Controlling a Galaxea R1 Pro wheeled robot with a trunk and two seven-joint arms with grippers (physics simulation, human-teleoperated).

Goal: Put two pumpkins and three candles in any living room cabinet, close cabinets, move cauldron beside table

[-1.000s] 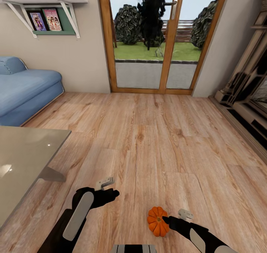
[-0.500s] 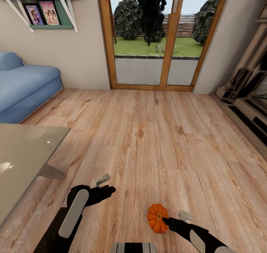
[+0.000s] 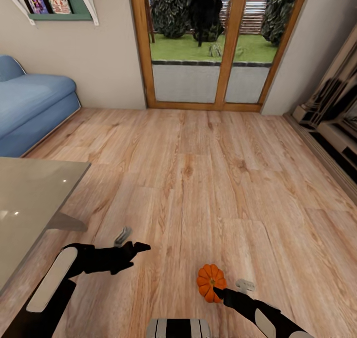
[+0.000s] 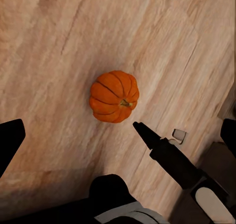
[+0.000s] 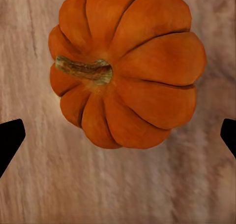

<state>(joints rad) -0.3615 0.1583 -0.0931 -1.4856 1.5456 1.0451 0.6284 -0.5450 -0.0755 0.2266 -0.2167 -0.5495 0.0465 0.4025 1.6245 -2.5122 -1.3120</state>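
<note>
One pumpkin [image 5: 125, 66] lies on the floor [image 3: 198, 179], stem sideways.

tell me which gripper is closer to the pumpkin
The right gripper, its tip right at the pumpkin; the left gripper hangs well off to the side.

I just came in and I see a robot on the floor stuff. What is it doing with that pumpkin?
The robot is reaching for a small orange pumpkin lying on the wooden floor. Its right gripper is open right at the pumpkin but has not grabbed it. The left gripper hangs open nearby, beside the glass table.
</note>
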